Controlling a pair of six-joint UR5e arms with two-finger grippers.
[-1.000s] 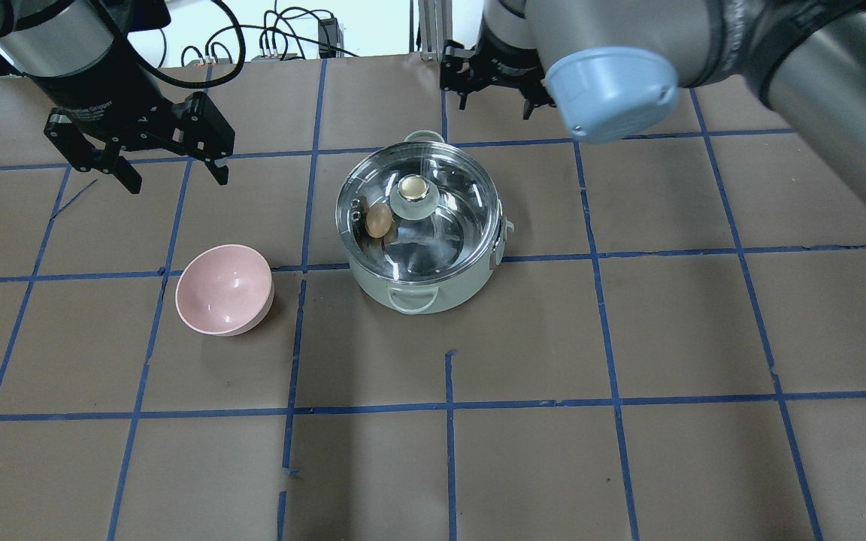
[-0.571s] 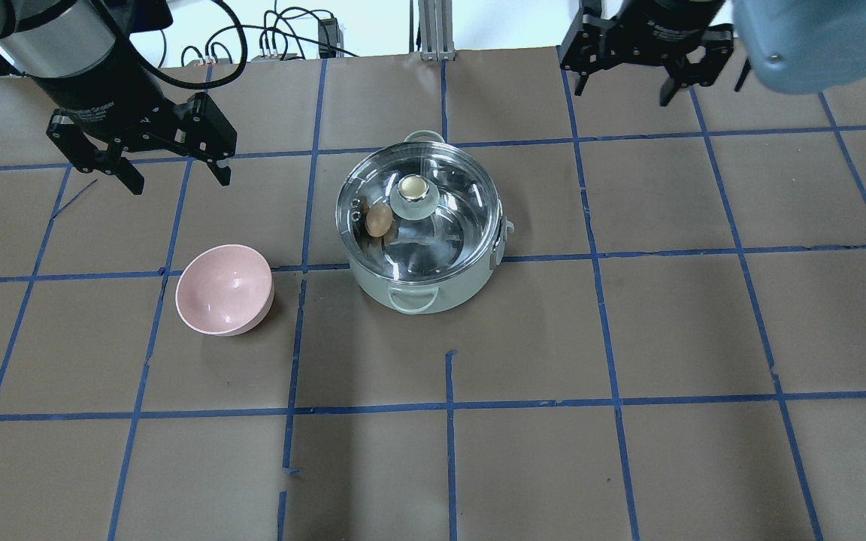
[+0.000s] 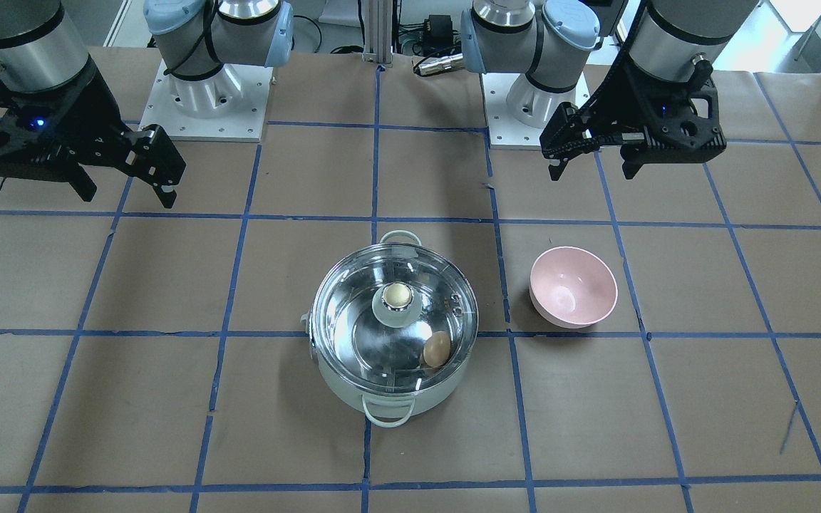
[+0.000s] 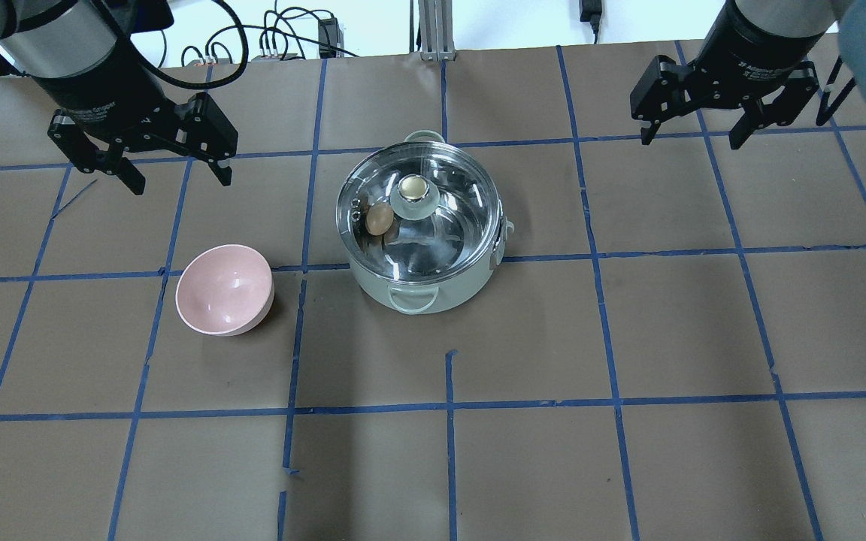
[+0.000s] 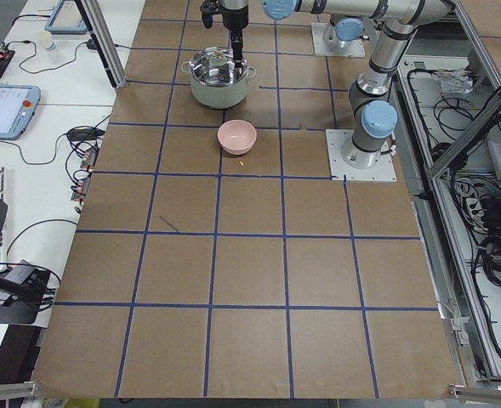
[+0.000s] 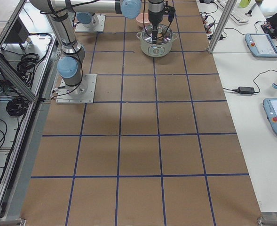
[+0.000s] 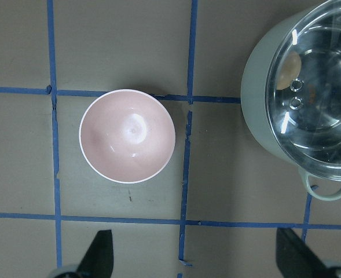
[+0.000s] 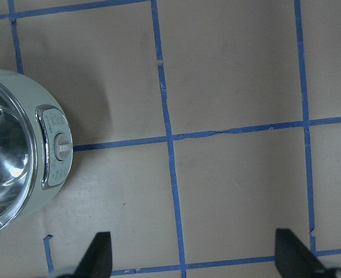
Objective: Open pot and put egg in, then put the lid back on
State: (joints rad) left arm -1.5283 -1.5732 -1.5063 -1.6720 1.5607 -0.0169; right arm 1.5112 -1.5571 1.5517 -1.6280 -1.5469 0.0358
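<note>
left gripper: fingers spread wide, empty, raised over the table near its robot-side edge | pink bowl: upright, just left of the pot | pot: roughly midway between robot-side and operator-side edges, lid seated on its rim, egg inside under the glass, on the bowl side | right gripper: fingers spread, empty, raised near the robot-side edge
</note>
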